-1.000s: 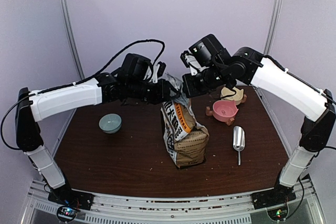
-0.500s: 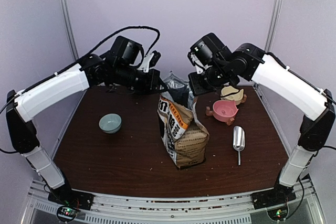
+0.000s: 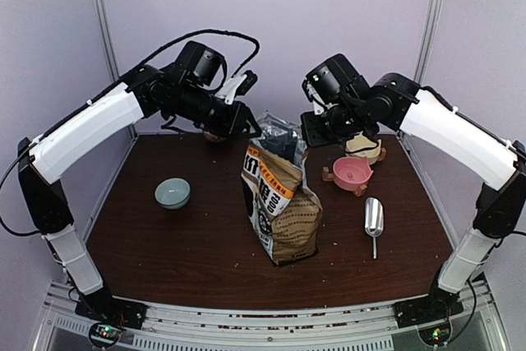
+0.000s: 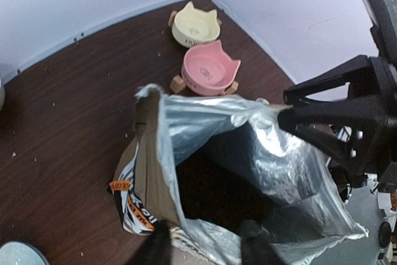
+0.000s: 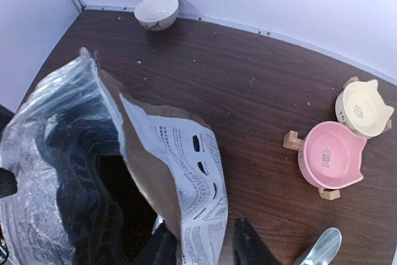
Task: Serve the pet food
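Pale purple walls stand around a dark brown wooden table. In the middle of the top view stands the big brown paper bag with a shiny silver inside. It is upright and leans a little, and its mouth is wide open and faces up. Deep in that mouth a dark reddish-brown patch looks like the pet food, but it is too dim to pick out single bits. The left pincer hangs over the upper left of the mouth, and the right pincer over its upper right. Both have their fingers apart with a thin edge of the bag between them, and neither looks to be squeezing it. Right of the bag sit a pink cat-shaped bowl on a little wooden stand and, behind it, a cream cat-shaped bowl. A shiny metal scoop lies at the lower right, apart from the bag. Its long side runs up and down the frame, with the handle toward the bottom. A small pale green bowl sits at the left. I think the scoop is wanted next. It lies on the right arm's side, so the right pincer is nearer to it.
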`<state>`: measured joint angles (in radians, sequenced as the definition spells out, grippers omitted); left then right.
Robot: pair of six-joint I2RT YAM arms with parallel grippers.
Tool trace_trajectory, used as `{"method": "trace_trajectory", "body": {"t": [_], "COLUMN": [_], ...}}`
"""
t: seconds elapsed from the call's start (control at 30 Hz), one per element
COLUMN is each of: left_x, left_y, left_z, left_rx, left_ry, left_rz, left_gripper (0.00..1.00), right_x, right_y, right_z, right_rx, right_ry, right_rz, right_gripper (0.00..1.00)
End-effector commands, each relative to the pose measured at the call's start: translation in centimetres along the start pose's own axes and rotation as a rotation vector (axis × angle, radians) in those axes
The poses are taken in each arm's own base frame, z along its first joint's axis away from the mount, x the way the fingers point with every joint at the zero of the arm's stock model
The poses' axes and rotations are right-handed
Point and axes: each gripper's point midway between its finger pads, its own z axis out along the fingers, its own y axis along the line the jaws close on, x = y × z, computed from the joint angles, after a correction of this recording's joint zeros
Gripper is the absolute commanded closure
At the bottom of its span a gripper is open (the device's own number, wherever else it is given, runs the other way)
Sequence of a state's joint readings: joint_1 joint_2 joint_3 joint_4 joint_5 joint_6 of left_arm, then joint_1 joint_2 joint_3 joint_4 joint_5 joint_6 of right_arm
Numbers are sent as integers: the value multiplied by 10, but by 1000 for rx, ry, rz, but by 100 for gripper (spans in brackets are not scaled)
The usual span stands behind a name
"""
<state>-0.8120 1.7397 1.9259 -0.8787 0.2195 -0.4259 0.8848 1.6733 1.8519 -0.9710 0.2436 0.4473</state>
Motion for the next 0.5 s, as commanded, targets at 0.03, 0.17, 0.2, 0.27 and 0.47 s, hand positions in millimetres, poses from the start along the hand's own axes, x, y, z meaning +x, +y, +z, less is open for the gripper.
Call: {"method": "trace_trajectory", "body": {"t": [0.03,0.17,0.2,0.27,0.47], "left_x": [-44,-43,-39,-29,7], "left_y": [-15,-8,-3,6,25], "left_z": [-42,-74,-77,-82,-76], "left_rx": [73,41,22,-9,-36], "left_ry": [-309,-449,-465,-478,-446], "left_rz": [46,31,18,-9,-99], "left_gripper": [39,25,23,22,20], "right_x": [-25,-1,10,39,138], "right_y": [-15,-44,-53,-73,-120], "right_z": [-47,-58,-57,-48,-13], "right_rx": [-50,-30,-24,-4,81], "right_ry": [-117,-122,-114,-81,45], "right_rz": [48,89,109,158,284], "right_gripper": [45,23,21,18,17]}}
